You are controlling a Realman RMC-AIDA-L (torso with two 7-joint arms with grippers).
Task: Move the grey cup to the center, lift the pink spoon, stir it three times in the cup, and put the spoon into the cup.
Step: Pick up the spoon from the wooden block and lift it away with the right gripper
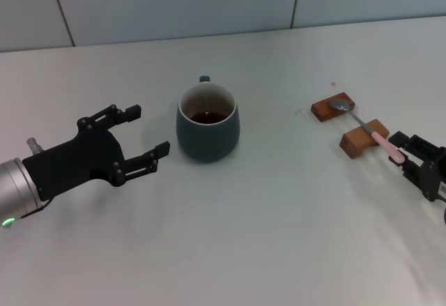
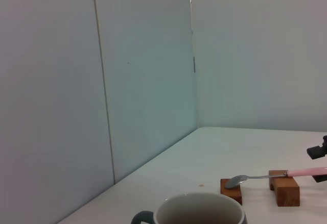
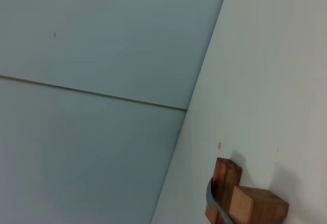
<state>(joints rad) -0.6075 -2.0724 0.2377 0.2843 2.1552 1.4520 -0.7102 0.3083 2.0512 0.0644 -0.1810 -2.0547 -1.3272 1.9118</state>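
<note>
So the grey cup [image 1: 208, 122] sits pretty much in the middle of the head view on the white tabletop [image 1: 265, 236], upright, with dark liquid in the bottom and its handle pointing toward the back wall [image 1: 174, 3]. The pink spoon [image 1: 367, 129] is over in the right part of the frame, well apart from the cup, lying across two wooden blocks [image 1: 348, 125]: the metal bowl rests on the farther block and the pink handle sticks out past the nearer one.

The right hand [image 1: 398, 149] is at the right edge of the frame, right at the tip of the pink handle, with its fingers on either side of it. Can't tell if it's actually gripping yet.

The left hand [image 1: 149, 134] is in the left-center of the frame, just beside the cup but not touching, fingers spread wide with nothing in them.
</note>
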